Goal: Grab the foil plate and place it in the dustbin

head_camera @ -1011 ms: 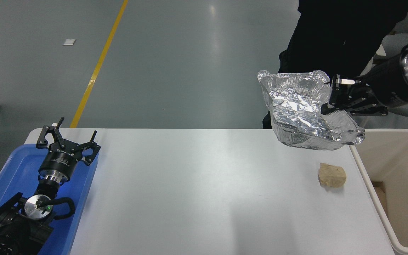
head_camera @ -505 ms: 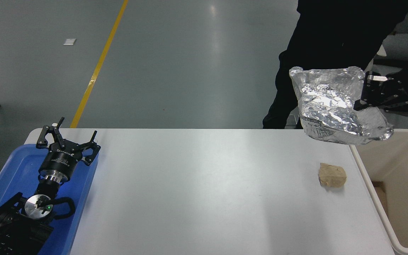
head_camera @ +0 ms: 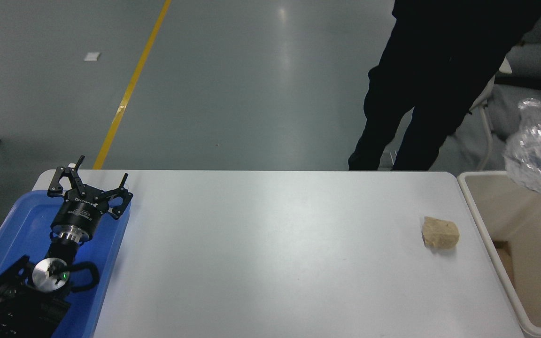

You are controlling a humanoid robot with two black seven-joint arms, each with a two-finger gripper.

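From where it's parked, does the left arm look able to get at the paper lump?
Probably not easily: the left gripper sits over the blue tray, and the lump lies across the table by the dustbin. Nothing blocks the way.

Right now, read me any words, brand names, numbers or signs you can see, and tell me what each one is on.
Left hand, parked open over the blue tray: a band of pale lettering on its black body, upside down and too small to read.
Foil plate, dustbin, tan paper lump, white table: no text.
Floor: a yellow line and a small white patch, neither with readable print.
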